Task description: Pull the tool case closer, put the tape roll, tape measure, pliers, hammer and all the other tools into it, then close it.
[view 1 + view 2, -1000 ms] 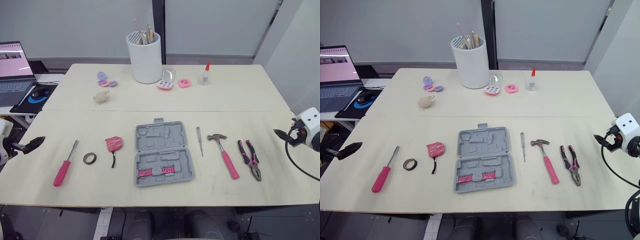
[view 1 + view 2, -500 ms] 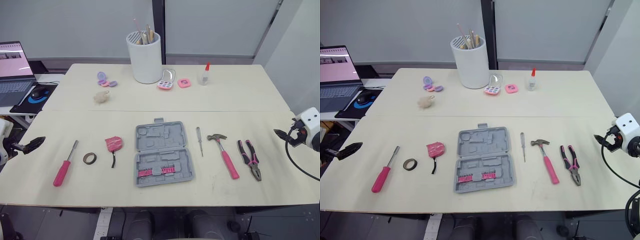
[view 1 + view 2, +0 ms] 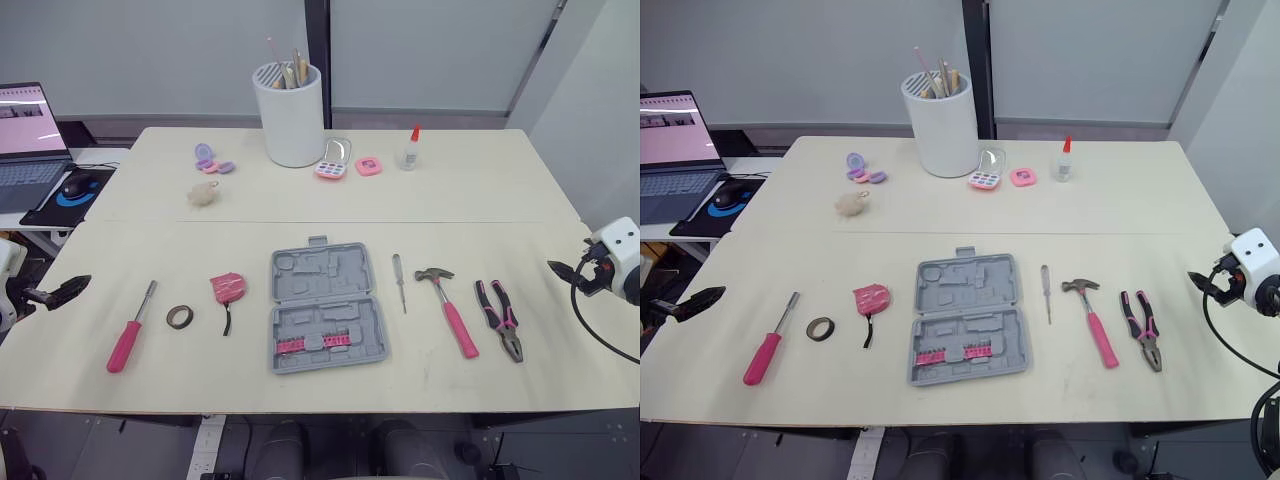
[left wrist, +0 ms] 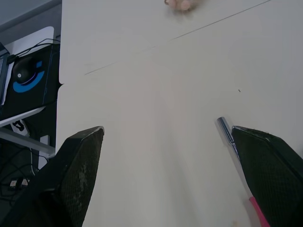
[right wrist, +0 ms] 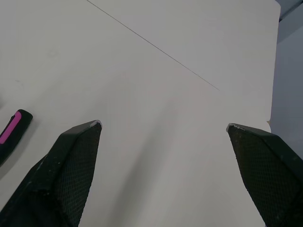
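An open grey tool case (image 3: pixel 325 307) lies flat at the table's middle front, a row of pink bits in its near half. Left of it lie a pink tape measure (image 3: pixel 227 287), a dark tape roll (image 3: pixel 179 317) and a pink-handled screwdriver (image 3: pixel 129 331). To the case's right are a small thin screwdriver (image 3: pixel 399 282), a pink-handled hammer (image 3: pixel 449 309) and pink-handled pliers (image 3: pixel 500 319). My left gripper (image 3: pixel 72 288) hovers open just inside the table's left edge, well clear of the screwdriver. My right gripper (image 3: pixel 562 270) stands open just inside the right edge, beyond the pliers.
On the far half of the table (image 3: pixel 480 190) are a white tub of sticks (image 3: pixel 291 115), a glue bottle (image 3: pixel 410 148), pink and purple trinkets (image 3: pixel 345 162) and a fluffy ball (image 3: pixel 203 194). A laptop (image 3: pixel 27 140) and mouse (image 3: pixel 75 184) sit on a side desk at left.
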Action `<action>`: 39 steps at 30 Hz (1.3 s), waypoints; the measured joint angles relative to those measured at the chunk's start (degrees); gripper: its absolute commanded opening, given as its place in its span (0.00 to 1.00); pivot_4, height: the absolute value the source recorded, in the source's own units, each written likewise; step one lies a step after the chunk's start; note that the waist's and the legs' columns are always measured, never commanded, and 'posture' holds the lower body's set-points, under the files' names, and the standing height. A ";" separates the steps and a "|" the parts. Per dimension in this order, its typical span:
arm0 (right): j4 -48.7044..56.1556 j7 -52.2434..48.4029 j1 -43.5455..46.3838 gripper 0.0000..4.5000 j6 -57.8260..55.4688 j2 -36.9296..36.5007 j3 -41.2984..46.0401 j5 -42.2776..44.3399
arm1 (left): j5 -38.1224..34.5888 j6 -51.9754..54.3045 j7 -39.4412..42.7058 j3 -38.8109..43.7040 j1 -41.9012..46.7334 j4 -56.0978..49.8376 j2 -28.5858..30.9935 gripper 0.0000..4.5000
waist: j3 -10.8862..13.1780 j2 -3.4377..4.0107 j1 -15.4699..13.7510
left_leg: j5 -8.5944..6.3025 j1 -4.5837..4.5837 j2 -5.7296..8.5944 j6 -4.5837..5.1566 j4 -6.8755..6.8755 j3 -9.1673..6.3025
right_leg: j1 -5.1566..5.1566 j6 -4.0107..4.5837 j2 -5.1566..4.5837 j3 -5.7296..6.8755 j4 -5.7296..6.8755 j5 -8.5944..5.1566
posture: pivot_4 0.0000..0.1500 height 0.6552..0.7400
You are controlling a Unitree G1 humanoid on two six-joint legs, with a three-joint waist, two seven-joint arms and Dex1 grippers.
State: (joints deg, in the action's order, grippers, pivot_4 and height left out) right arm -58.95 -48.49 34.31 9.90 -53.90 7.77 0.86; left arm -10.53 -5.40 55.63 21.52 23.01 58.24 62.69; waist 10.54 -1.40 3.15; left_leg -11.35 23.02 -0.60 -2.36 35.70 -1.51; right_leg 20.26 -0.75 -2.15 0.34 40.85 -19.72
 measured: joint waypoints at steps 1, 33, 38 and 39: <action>0.00 0.00 -0.04 1.00 0.00 -0.01 0.00 0.00 | 0.00 0.00 0.00 0.00 0.00 0.00 0.00 0.99 | 0.00 0.00 0.00 | 0.00 0.00 0.00 0.00 0.00 0.00 | 0.00 0.00 0.00 0.00 0.00 0.00 | 1.00 1.00; 0.03 0.01 -0.61 1.00 -0.09 -0.79 0.00 -0.02 | -0.78 2.37 0.12 0.29 -1.92 -0.66 0.20 0.99 | 0.00 0.00 0.02 | -0.01 -0.01 0.00 -0.01 -0.01 0.01 | 0.00 0.00 0.00 -0.03 -0.01 0.00 | 1.00 1.00; 0.03 0.07 -0.61 1.00 0.12 -0.82 0.00 -0.03 | -0.96 2.35 0.14 0.59 -2.96 -2.02 0.19 0.99 | 0.00 0.00 0.02 | -0.02 -0.01 0.00 -0.01 -0.01 0.01 | 0.00 0.00 0.00 -0.05 -0.01 0.00 | 1.00 1.00; 0.03 0.07 -0.61 1.00 0.16 -0.82 0.00 -0.04 | -1.03 2.35 0.13 0.71 -3.18 -2.11 0.20 0.99 | 0.00 0.00 0.03 | -0.02 -0.01 -0.01 -0.02 -0.01 0.01 | 0.00 0.00 0.00 -0.04 -0.01 0.00 | 1.00 1.00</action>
State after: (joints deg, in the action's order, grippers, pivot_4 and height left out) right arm -58.92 -48.42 33.70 10.06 -54.71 7.76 0.82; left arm -11.56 -3.05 55.76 22.23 19.82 56.13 62.89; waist 10.54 -1.40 3.18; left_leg -11.37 23.01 -0.61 -2.38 35.69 -1.50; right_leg 20.27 -0.75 -2.16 0.29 40.84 -19.72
